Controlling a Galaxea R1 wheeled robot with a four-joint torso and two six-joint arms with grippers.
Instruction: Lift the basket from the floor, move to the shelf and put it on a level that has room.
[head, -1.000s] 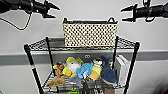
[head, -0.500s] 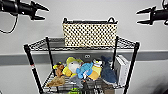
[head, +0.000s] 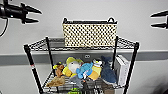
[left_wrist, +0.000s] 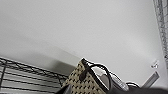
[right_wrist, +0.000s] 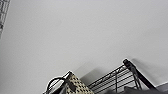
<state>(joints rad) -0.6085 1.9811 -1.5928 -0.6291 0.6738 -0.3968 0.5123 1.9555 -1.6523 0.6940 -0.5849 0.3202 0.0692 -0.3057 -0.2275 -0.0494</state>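
The cream woven basket (head: 89, 33) with its dark rim and two loop handles stands upright on the top level (head: 53, 44) of the black wire shelf (head: 30, 61). My left gripper (head: 35, 15) hangs open in the air to the left of the basket, clear of it and holding nothing. On the other side my right gripper (head: 157, 20) is open too, well off to the right. One end of the basket (left_wrist: 78, 81) and a wire tier (left_wrist: 22, 75) show in the left wrist view. The right wrist view shows the other end of the basket (right_wrist: 75, 86) and a shelf post (right_wrist: 132, 68).
Colourful plush toys (head: 83, 70) crowd the tier below the basket, with a white box (head: 122, 68) at its right end. A plain light wall with a grey band (head: 15, 58) runs close behind the rack.
Both grippers have drawn outward, away from the basket's ends; the right one moved farther. The basket stays put on the top tier.
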